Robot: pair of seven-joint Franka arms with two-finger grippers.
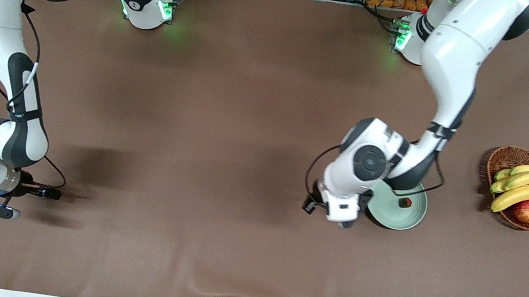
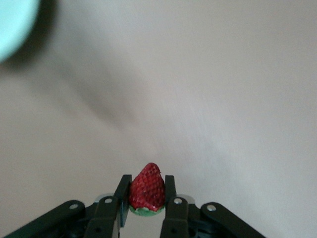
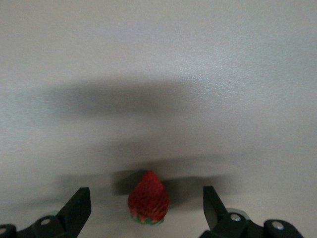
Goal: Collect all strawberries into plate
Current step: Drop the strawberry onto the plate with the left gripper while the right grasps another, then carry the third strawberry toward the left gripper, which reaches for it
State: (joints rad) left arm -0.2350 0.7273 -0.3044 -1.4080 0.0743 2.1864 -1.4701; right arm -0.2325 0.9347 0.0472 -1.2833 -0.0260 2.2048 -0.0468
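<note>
Your right gripper (image 3: 143,210) sits spread around a strawberry (image 3: 148,204) on the table, tip pointing away from the wrist. Your left gripper (image 2: 147,198) pinches another strawberry (image 2: 147,187), tip outward, beside the plate (image 1: 412,218), which holds a third berry (image 1: 405,202).

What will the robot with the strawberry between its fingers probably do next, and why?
Probably lift it and carry it over the plate. The left gripper is shut on a strawberry beside the plate, where one berry already lies. The right gripper waits open around another strawberry.
</note>
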